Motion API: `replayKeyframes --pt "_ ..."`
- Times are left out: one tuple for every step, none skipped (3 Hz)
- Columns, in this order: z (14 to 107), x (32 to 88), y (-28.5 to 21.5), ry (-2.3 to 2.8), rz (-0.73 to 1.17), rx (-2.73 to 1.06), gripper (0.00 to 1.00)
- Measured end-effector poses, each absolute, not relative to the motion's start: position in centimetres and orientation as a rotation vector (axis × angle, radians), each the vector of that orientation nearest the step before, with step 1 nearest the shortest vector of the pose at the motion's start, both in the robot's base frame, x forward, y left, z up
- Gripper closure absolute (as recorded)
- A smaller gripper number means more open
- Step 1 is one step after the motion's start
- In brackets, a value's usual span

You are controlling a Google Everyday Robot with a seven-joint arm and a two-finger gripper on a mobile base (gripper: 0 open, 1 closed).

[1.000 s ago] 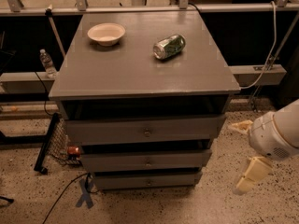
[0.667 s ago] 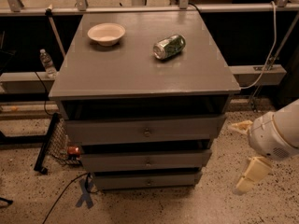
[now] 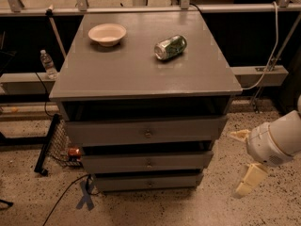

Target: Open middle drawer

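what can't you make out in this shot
Camera view:
- Inside the middle drawer: hidden behind its front and the shadow under the top drawer.
- The arm behind the gripper, which is open, low to the right of the cabinet: cut off by the right edge.
- Label on the can: too blurred to read.

The gripper (image 3: 236,163), low beside the cabinet's (image 3: 131,72) right side, has dropped very slightly.
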State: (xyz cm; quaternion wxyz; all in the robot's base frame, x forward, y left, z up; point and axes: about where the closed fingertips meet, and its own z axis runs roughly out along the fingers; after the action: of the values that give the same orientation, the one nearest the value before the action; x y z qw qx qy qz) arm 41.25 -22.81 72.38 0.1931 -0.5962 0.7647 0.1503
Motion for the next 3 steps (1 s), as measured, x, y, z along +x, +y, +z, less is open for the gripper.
replayKeyframes --pt "69.0 41.9 -23.2 2.154 0.435 -1.686 0.00" --pt "65.1 42.6 -23.3 2.162 0.439 -1.711 0.00" --pt "60.3 43.8 -22.5 2.146 0.474 -1.738 0.00"
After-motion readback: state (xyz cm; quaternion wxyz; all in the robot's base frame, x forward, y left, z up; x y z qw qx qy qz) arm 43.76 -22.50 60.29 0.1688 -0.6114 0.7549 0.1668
